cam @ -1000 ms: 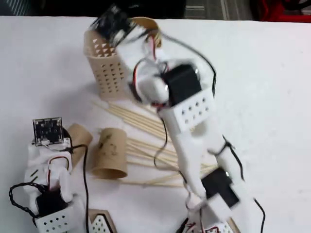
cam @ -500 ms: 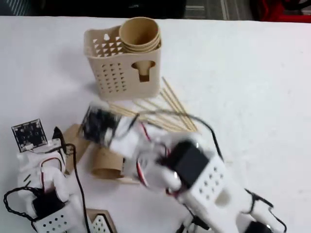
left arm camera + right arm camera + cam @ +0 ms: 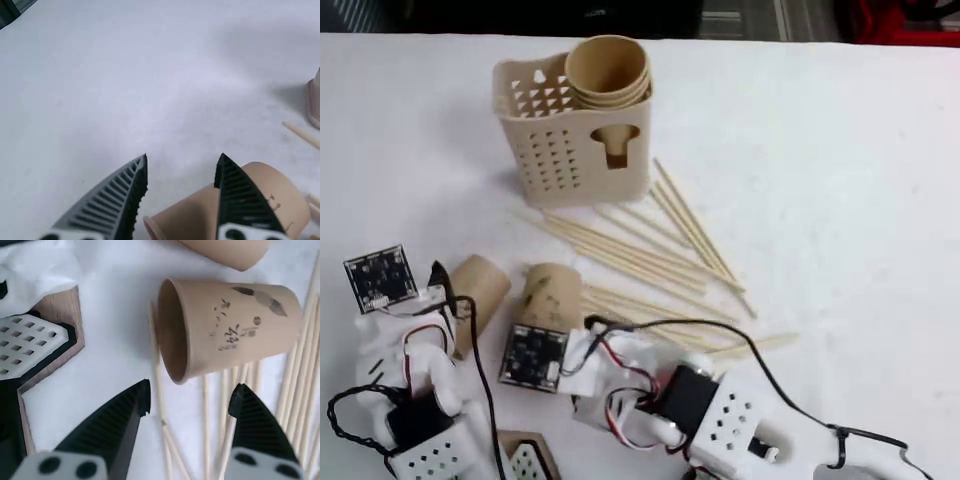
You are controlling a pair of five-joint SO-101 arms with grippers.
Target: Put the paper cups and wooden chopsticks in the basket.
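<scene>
A white table [image 3: 840, 150] is seen from above. Toward its far side, a beige perforated plastic basket [image 3: 560, 150] stands upright, and a stack of brown paper cups [image 3: 608, 68] is nested in one of its corners, mouths up. Just in front of the basket, thin pale wooden chopsticks [image 3: 650, 255] are scattered loosely across the table, most of them lying at a slant.

Two more cups lie on their sides near the front edge. A printed brown paper cup [image 3: 480, 290] is set beside the left arm [image 3: 410, 390]. Another printed brown paper cup [image 3: 552, 300] lies just beside it, partly on top of the chopsticks, with the right arm [image 3: 710, 420] close in front.

In the left wrist view, the left gripper [image 3: 182, 167] is held with its black ridged fingers spread apart and nothing between them. One finger is seen over the cup beside the left arm; whether it touches cannot be told.

In the right wrist view, the right gripper [image 3: 192, 387] is likewise spread wide and clamped on nothing. It is poised just beside the open mouth of the other cup [image 3: 235, 325], above several chopsticks [image 3: 220, 410]. A wooden base plate [image 3: 55, 315] is seen at the side.
</scene>
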